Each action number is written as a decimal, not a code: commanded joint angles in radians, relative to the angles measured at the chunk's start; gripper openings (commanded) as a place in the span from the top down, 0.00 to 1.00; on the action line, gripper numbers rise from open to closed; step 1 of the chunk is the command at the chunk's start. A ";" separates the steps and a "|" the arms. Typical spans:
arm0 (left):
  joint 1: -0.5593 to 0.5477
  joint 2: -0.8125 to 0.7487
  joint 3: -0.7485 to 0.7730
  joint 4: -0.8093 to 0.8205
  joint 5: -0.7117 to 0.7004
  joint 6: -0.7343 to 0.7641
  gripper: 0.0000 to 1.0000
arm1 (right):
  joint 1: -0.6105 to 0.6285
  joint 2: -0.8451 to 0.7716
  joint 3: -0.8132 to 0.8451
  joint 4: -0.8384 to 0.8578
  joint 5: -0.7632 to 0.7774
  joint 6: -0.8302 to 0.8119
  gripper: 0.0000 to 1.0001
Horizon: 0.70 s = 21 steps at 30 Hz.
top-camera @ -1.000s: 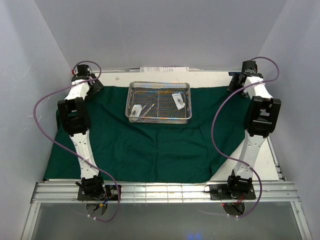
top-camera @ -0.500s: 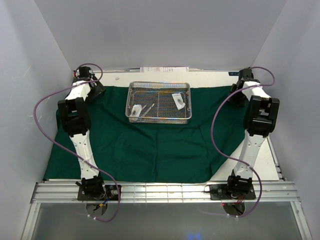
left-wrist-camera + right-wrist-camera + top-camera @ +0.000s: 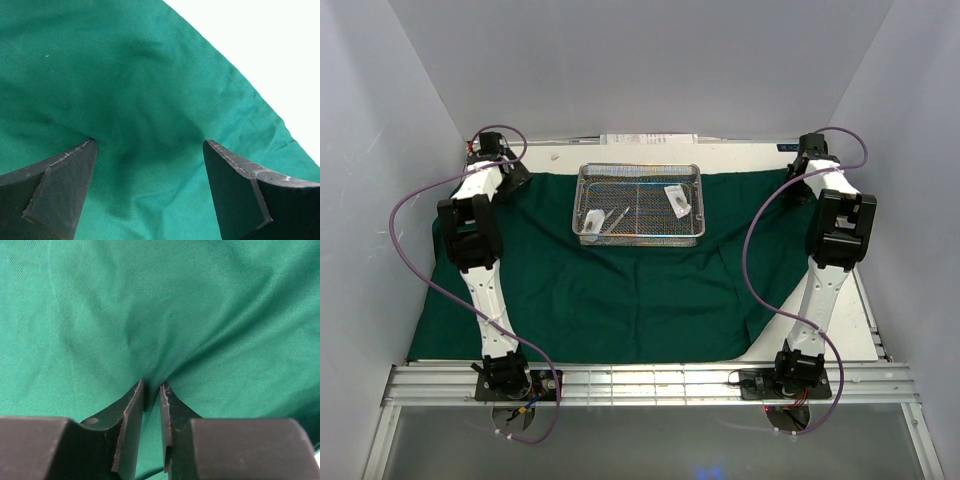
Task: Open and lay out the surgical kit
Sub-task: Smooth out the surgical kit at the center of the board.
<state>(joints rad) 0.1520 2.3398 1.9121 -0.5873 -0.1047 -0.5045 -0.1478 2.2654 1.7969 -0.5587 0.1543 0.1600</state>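
The surgical kit's dark green cloth point(image 3: 620, 290) lies spread over the table. On its far middle stands the silver wire-mesh tray point(image 3: 640, 232). Inside the tray are two white packets point(image 3: 592, 220) point(image 3: 676, 198) and thin metal tools point(image 3: 618, 218). My left gripper point(image 3: 512, 178) point(image 3: 149, 145) hangs open over the cloth's far left corner, with cloth point(image 3: 125, 75) below and nothing between its fingers. At the far right corner, my right gripper point(image 3: 795, 190) point(image 3: 152, 385) is shut on a raised fold of the cloth point(image 3: 200, 305).
Grey walls enclose the table on three sides. A white sheet point(image 3: 650, 138) lies against the back wall and a small pale object point(image 3: 555, 155) sits near the far left. Bare white table point(image 3: 865, 320) shows right of the cloth. A metal rail point(image 3: 650, 380) runs along the front.
My right gripper has closed on a fold of the cloth and its arm has moved down toward the table. The left gripper has stayed open, barely moving.
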 commanded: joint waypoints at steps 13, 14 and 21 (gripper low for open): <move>-0.028 0.199 0.126 0.012 0.079 0.003 0.02 | -0.091 0.212 0.225 -0.040 0.037 -0.074 0.87; -0.028 0.207 0.145 0.012 0.085 0.000 0.02 | -0.093 0.217 0.231 -0.040 0.037 -0.074 0.87; -0.031 0.210 0.142 0.012 0.103 -0.035 0.02 | -0.107 0.243 0.298 -0.053 0.014 -0.076 0.72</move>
<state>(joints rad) 0.1238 2.4687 2.0941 -0.5148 -0.0731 -0.5056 -0.2165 2.4409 2.0857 -0.5819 0.1238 0.1188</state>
